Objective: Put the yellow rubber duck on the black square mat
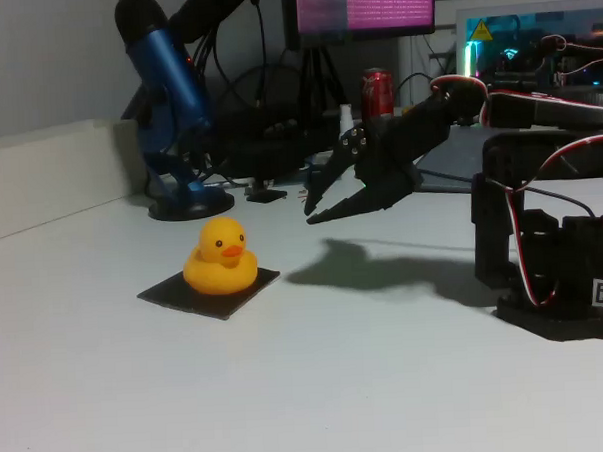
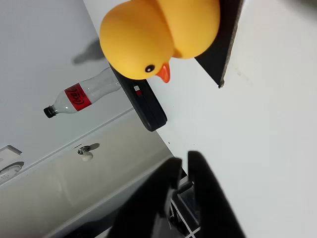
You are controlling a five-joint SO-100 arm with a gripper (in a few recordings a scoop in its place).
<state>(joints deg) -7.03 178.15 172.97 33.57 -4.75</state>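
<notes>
The yellow rubber duck (image 1: 221, 256) sits upright on the black square mat (image 1: 171, 292), left of centre on the white table in the fixed view. My gripper (image 1: 309, 212) hangs in the air to the duck's right, a good hand's width away, pointing at it. Its fingers lie close together with nothing between them. The wrist view shows the duck (image 2: 148, 34) at the top on the mat (image 2: 225, 44). The gripper (image 2: 185, 159) is at the bottom of that view, with a stretch of bare table between it and the duck.
A blue microphone (image 1: 171, 102) on a round stand is behind the duck, with cables and a red can (image 1: 377, 91) further back. My arm's black base (image 1: 553, 265) stands at the right. The wrist view shows a cola bottle (image 2: 81, 95) and a black device (image 2: 148, 106) beyond the duck.
</notes>
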